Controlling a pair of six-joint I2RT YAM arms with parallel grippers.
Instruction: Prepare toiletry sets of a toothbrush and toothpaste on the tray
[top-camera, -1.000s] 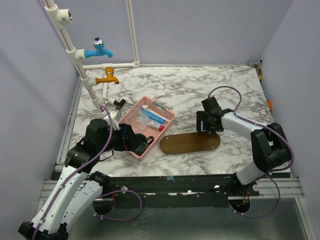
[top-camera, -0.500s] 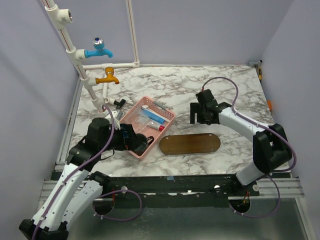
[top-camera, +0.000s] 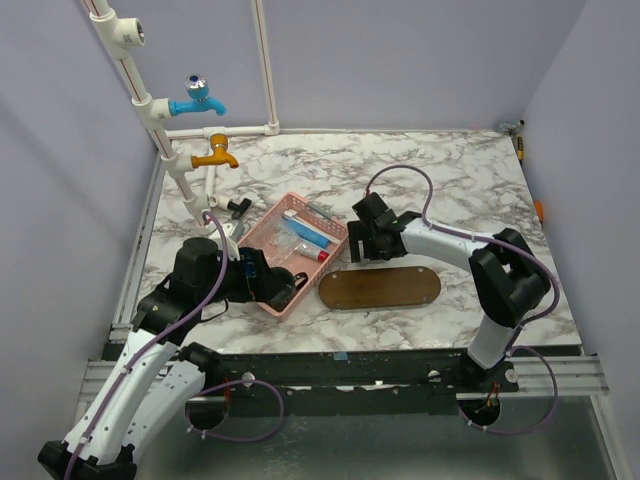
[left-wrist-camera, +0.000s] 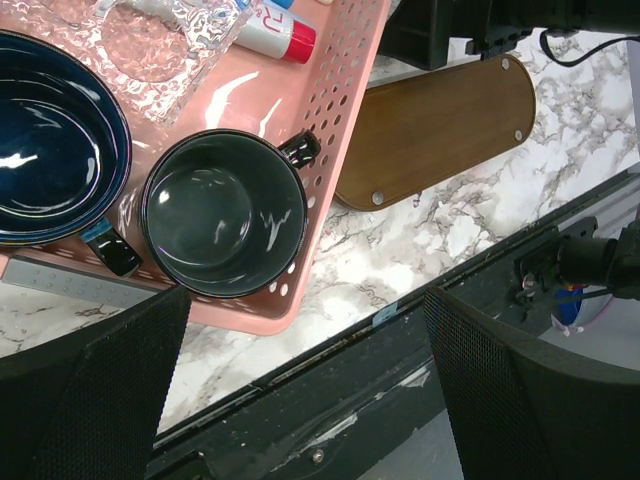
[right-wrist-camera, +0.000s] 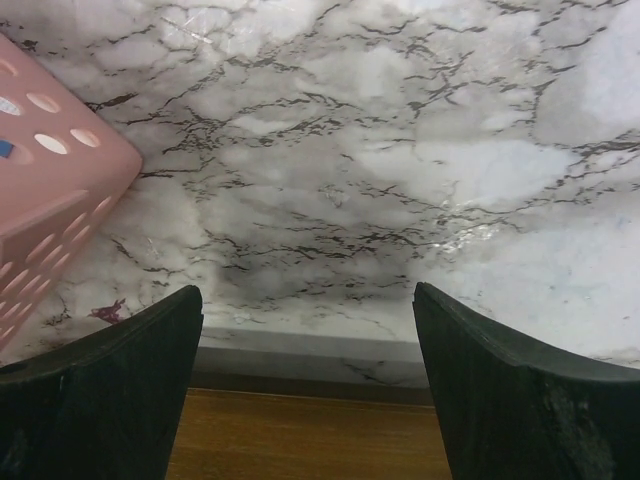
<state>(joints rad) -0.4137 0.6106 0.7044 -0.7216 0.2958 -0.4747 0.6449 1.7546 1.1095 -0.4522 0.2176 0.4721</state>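
Note:
The dark wooden tray (top-camera: 381, 287) lies bare on the marble, right of the pink basket (top-camera: 340, 225). The toothpaste (top-camera: 314, 242), blue and white with a red cap, lies in the basket; its red cap end shows in the left wrist view (left-wrist-camera: 285, 32). Clear crinkled packets (left-wrist-camera: 150, 45) lie beside it; I cannot make out the toothbrushes. My right gripper (top-camera: 358, 244) is open and empty, low over the tray's far left edge (right-wrist-camera: 310, 440), close to the basket's corner (right-wrist-camera: 50, 200). My left gripper (top-camera: 280, 286) is open and empty above the basket's near end.
A black mug (left-wrist-camera: 222, 212) and a dark blue bowl (left-wrist-camera: 50, 150) sit in the basket's near end. White pipes with a blue tap (top-camera: 197, 100) and an orange tap (top-camera: 217, 155) stand at the back left. The table's front edge (left-wrist-camera: 330, 340) is just below the basket.
My right gripper has swung left from above the tray's right end to its far left edge, beside the basket. The left arm and the objects have not moved.

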